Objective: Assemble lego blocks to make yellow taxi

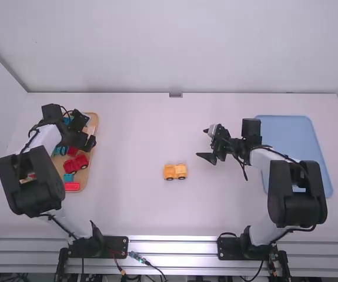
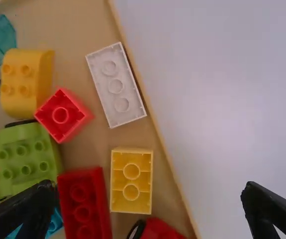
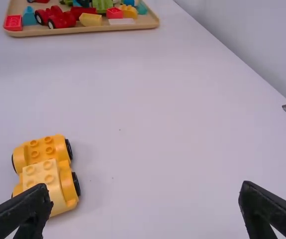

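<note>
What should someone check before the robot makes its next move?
1. Left gripper open: ok.
2. Right gripper open and clear of the yellow car: ok.
3. Car standing on its wheels: ok.
4. Loose yellow block in the tray right way up: not ok, its hollow underside faces up.
5. Pale yellow block on the car pressed fully down: cannot tell.
</note>
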Action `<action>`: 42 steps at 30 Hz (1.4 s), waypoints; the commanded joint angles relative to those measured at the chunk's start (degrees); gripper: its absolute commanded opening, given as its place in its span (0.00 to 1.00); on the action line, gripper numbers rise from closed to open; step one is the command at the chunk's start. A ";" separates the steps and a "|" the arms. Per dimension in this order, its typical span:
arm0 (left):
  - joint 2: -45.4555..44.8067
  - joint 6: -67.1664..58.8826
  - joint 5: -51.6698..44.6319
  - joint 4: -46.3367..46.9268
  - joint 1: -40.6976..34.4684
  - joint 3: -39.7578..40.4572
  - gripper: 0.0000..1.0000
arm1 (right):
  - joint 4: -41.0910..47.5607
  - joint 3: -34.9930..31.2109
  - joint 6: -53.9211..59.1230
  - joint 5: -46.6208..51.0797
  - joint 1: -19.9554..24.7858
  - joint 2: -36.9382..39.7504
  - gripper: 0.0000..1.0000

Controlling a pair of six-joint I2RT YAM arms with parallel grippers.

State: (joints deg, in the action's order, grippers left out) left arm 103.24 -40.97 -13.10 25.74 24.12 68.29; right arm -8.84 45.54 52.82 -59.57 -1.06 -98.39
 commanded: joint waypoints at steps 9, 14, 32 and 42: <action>0.88 3.37 0.74 0.96 1.64 1.25 0.99 | 0.29 1.33 -0.09 -0.39 0.26 0.89 0.99; 0.88 3.41 -4.55 1.03 4.79 1.27 0.99 | 0.29 1.33 -0.11 -0.39 0.28 0.89 0.99; 1.10 -2.32 -8.96 7.10 4.76 5.55 0.99 | 0.20 1.33 -0.04 -0.35 -0.57 0.89 0.99; 1.34 -3.74 -3.76 11.17 3.63 7.67 0.99 | -1.55 1.33 -0.13 9.14 -3.72 0.89 0.99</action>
State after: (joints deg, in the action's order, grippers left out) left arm 103.83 -42.30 -18.09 36.75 27.90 76.34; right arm -10.37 45.58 53.04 -54.00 -4.03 -98.39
